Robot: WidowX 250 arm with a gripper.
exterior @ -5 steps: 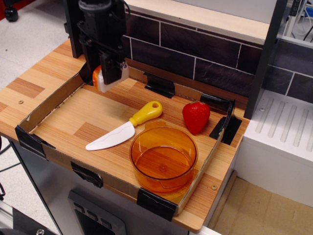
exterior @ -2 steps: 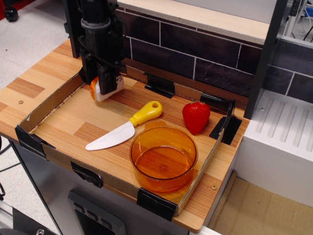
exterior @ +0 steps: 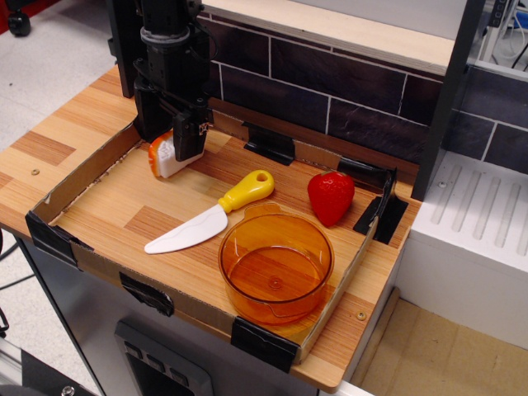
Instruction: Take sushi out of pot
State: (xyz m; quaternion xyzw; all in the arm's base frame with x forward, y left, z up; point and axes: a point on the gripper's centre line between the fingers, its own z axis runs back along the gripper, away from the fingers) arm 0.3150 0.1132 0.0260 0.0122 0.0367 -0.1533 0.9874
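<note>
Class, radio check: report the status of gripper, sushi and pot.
Gripper shut on sushi, low at the tray's back-left corner. Pot empty, front right. Knife lies between, strawberry behind the pot, not obstructing.

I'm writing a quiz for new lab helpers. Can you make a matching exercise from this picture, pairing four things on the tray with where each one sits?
Things:
1. sushi
2. pot
3. strawberry
4. knife

Places:
A. middle of the tray, yellow handle pointing toward the back
B. front right, empty
C. back left corner, at the gripper
D. back right, beside the black corner clip

Pairs: 1-C, 2-B, 3-D, 4-A
</note>
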